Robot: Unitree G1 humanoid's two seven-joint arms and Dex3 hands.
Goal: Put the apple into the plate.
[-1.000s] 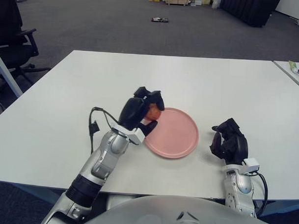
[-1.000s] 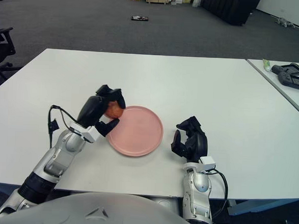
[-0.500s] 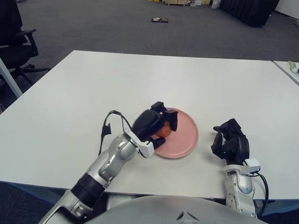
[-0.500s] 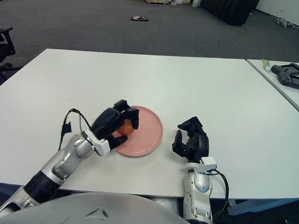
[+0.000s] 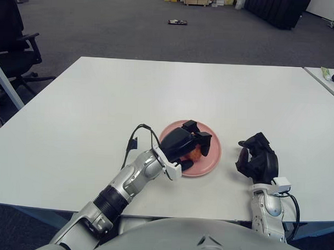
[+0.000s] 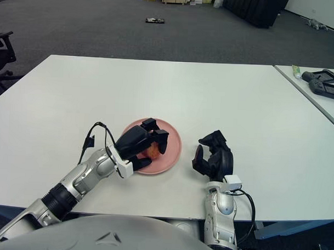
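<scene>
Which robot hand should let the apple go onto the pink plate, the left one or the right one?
The left hand, probably. Its fingers are wrapped around the apple right over the plate, so it only needs to open. The right hand shows beside the plate, on its right, holding nothing.

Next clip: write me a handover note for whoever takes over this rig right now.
Left hand: over the pink plate, fingers closed around the apple.
Right hand: idle, showing to the right of the plate, holding nothing.
Done: apple carried to the plate's middle.
Left: whether the apple touches the plate is unclear; lower if needed, open the fingers, pull the left hand away.
</scene>
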